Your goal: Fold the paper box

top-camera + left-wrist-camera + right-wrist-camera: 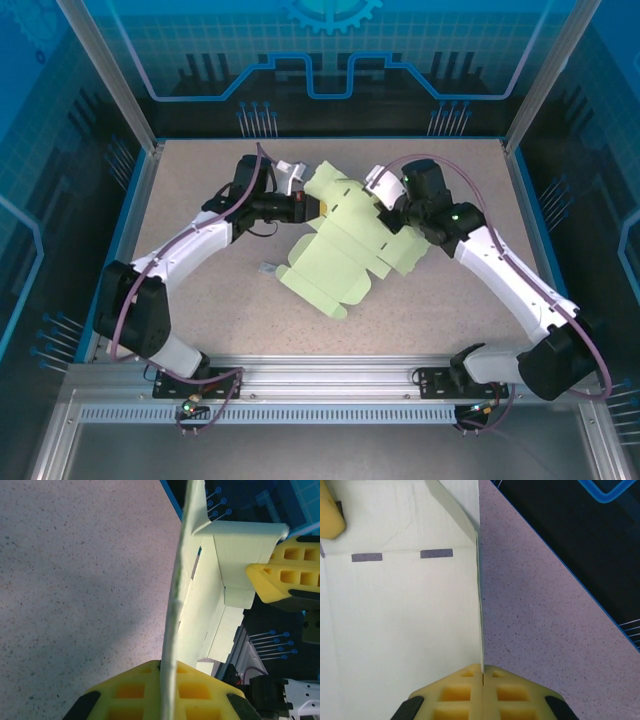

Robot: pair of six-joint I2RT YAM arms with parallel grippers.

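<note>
**Both grippers clamped on the mint card, mid-table**

Here's the top view: the paper box [345, 250] is a pale mint-green die-cut sheet, flaps spread, sitting around the middle of the tabletop [450, 310]. Its long axis runs diagonally, from the far end pinched between the two arms down toward the near-left, where a notched flap points at the arm bases. A wider panel juts out to the right, under the right arm's wrist.

The left gripper [312, 205] comes in from the left and meets the sheet's far-left edge. The right gripper [385, 215] comes in from the right, on the opposite edge. A tiny pale tag [268, 268] lies on the tabletop just beside the sheet's left flap.

Now the left wrist camera, and this one gives what the overhead can't: the paper box [200, 595] seen edge-on, a thin line of card running straight into the left gripper [167, 665], yellow fingers closed together on it. A folded flap stands out to the right, and the right gripper [285, 575] bites on its end.

Right wrist camera: the flat face of the paper box [405, 620], crease lines and two small dark slots [436, 553] plain to see, its edge nipped in the right gripper [482, 671], no gap between the fingers. Speckled tabletop [545, 630] lies to the right.
</note>
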